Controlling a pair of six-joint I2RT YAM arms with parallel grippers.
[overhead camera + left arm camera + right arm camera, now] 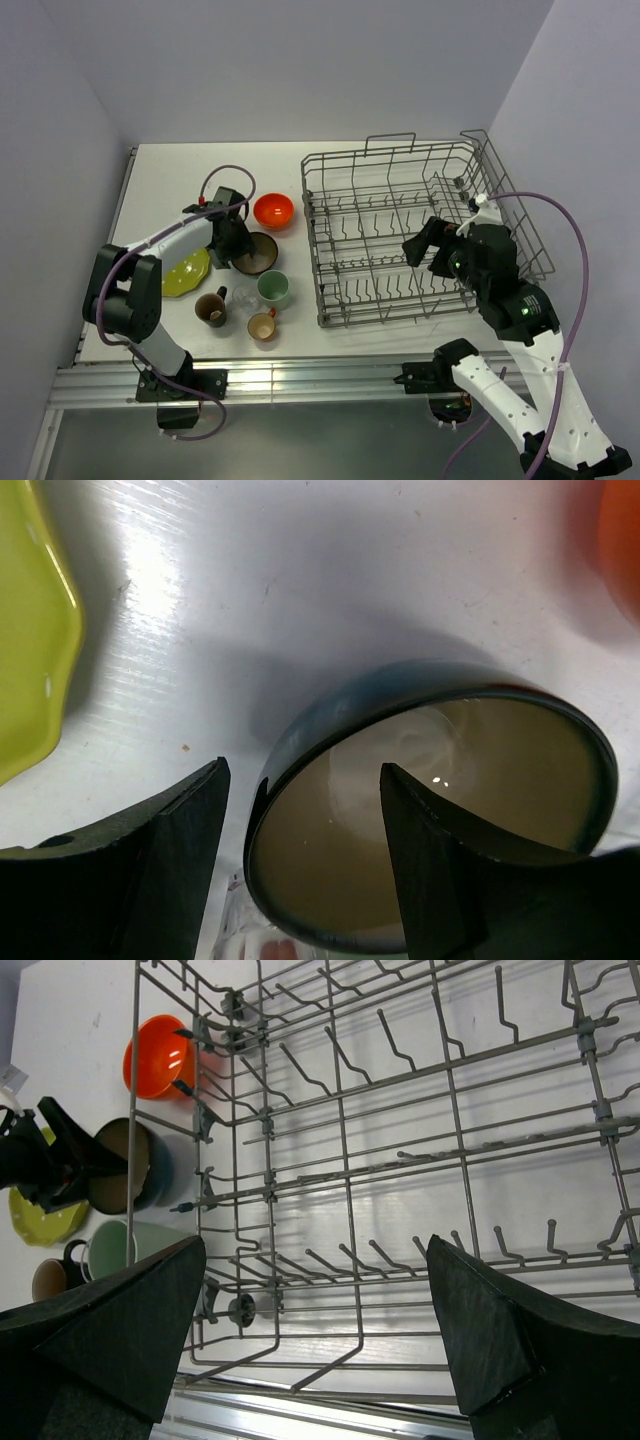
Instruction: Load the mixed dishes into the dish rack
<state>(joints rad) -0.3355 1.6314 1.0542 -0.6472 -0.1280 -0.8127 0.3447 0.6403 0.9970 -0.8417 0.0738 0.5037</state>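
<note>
The blue-outside, cream-inside bowl (258, 252) (440, 810) sits on the table left of the dish rack (318, 250) (268, 1190). My left gripper (237, 250) (300, 780) is open, with one finger inside the bowl and one outside its left rim. My right gripper (427, 250) (315, 1250) is open and empty above the rack's near right part. The rack holds no dishes. The orange-red bowl (273, 210) (158, 1055) stands behind the blue bowl. The yellow-green plate (186, 273) (30, 650) lies to its left.
In front of the blue bowl stand the pale green cup (273, 288), the clear glass (242, 297), the dark brown mug (212, 308) and the small orange cup (262, 327). Walls close in the table at the left, back and right.
</note>
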